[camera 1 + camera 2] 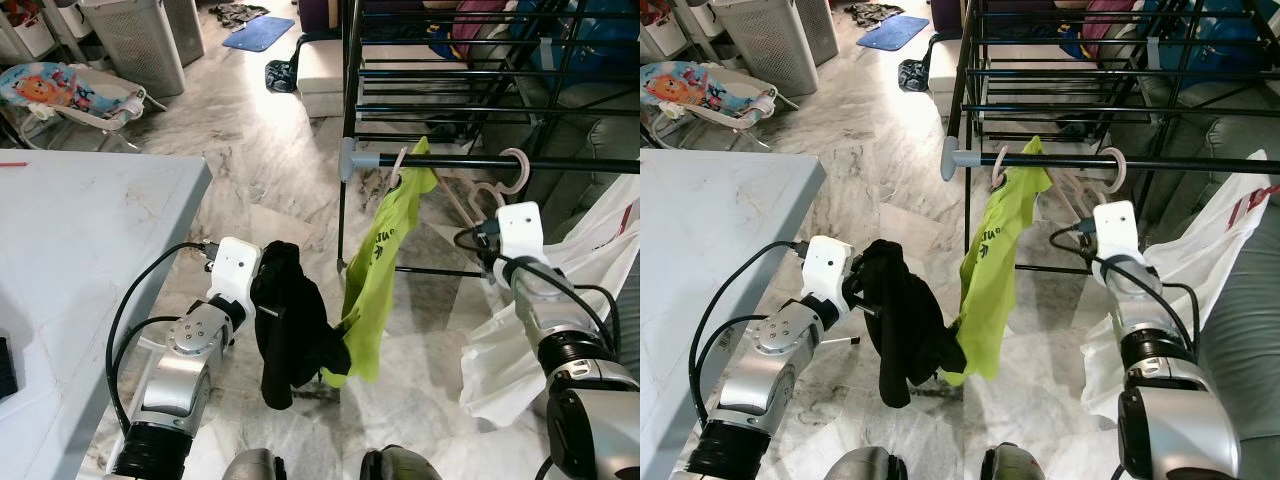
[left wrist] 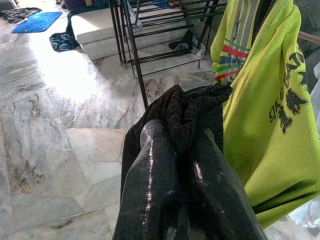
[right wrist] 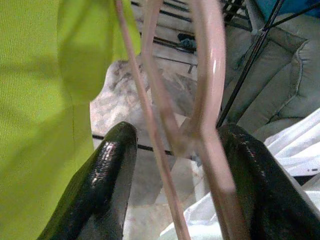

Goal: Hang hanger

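Head view: I see my right gripper [image 1: 497, 205] raised just under the rail [image 1: 560, 163], where the pink hanger [image 1: 512, 168] is hooked. Left wrist: my left gripper [image 2: 172, 172] is clenched on a black garment [image 2: 192, 112]. Right wrist: the hanger's stem sits between spread fingers [image 3: 107, 165], beside the yellow shirt [image 3: 35, 125].

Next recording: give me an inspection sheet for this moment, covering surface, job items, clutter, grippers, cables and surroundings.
Surface: marble floor; grey table at robot's left.
Job's things: pink hanger hooked on the rack rail; yellow-green shirt hanging from the same rail.
Clutter: white cloth draped at right.
Grippers: right gripper open around the pink hanger; left gripper shut on black garment.
Cables: black cable looping along left arm.
Surroundings: laundry basket, blue mat, baby bouncer.
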### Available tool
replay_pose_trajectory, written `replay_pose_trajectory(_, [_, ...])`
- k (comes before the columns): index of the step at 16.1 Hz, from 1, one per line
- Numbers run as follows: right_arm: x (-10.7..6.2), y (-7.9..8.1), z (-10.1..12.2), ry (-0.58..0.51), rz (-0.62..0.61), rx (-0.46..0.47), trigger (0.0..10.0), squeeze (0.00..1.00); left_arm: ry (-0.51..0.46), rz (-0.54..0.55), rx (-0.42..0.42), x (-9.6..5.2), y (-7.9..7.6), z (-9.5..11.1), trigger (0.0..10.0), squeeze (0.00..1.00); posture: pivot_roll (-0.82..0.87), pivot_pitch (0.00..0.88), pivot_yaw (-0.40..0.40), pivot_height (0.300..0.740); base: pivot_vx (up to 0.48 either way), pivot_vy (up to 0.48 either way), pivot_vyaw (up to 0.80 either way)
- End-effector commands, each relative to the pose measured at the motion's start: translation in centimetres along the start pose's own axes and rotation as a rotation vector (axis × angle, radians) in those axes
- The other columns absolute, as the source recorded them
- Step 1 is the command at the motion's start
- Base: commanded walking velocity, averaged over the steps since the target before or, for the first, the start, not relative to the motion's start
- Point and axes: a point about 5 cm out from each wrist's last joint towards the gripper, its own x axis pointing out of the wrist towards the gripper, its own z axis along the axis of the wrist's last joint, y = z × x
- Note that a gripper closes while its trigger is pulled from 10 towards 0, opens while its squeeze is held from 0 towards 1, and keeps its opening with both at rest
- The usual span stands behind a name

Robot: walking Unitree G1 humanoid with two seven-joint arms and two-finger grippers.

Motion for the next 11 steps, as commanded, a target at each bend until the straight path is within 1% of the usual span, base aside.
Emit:
replay_pose_trajectory(1, [-0.1, -0.1, 0.2, -0.004, 0.006, 0.022, 10.0, 1.0, 0.006, 0.003, 0.02, 0.0, 0.3, 0.1, 10.0, 0.0, 0.01, 0.048, 0.064, 0.74, 0.0, 0.0, 0.0])
replay_pose_trajectory(2, [-0.2, -0.5, 0.2, 0.01, 0.021, 0.054, 10.0, 1.0, 0.01, -0.002, 0.021, 0.0, 0.2, 0.1, 10.0, 0.0, 0.01, 0.048, 0.064, 0.74, 0.0, 0.0, 0.0])
replay_pose_trajectory(3, [-0.2, -0.6, 0.2, 0.019, 0.034, 0.079, 10.0, 0.81, 0.012, -0.003, 0.021, 0.1, 0.2, 0.1, 10.0, 0.0, 0.01, 0.051, 0.065, 0.74, 0.0, 0.0, 0.0])
replay_pose_trajectory(4, [-0.3, -0.7, 0.2, 0.026, 0.05, 0.086, 10.0, 0.0, 0.015, -0.004, 0.021, 0.1, 0.2, 0.1, 10.0, 0.0, 0.01, 0.051, 0.065, 0.74, 0.0, 0.0, 0.0])
replay_pose_trajectory(7, [-0.6, -1.0, 0.6, 0.05, 0.107, 0.115, 10.0, 0.0, 0.024, -0.005, 0.024, 0.0, 0.2, -0.1, 10.0, 0.0, 0.0, 0.055, 0.06, 0.74, 0.0, 0.0, 0.0])
replay_pose_trajectory(9, [-1.1, -1.2, 0.5, 0.079, 0.165, 0.112, 10.0, 0.0, 0.032, -0.007, 0.025, 0.0, 0.3, -0.2, 10.0, 0.0, 0.0, 0.056, 0.06, 0.74, 0.0, 0.0, 0.0])
replay_pose_trajectory(10, [-1.4, -1.5, 0.2, 0.096, 0.175, 0.111, 10.0, 1.0, 0.037, -0.011, 0.026, 0.0, 0.2, -0.2, 10.0, 0.0, -0.01, 0.056, 0.062, 0.74, 0.0, 0.0, 0.0])
replay_pose_trajectory(11, [-1.5, -1.7, 0.1, 0.106, 0.174, 0.108, 10.0, 1.0, 0.04, -0.015, 0.027, 0.0, 0.2, -0.2, 10.0, 0.0, -0.01, 0.056, 0.062, 0.74, 0.0, 0.0, 0.0])
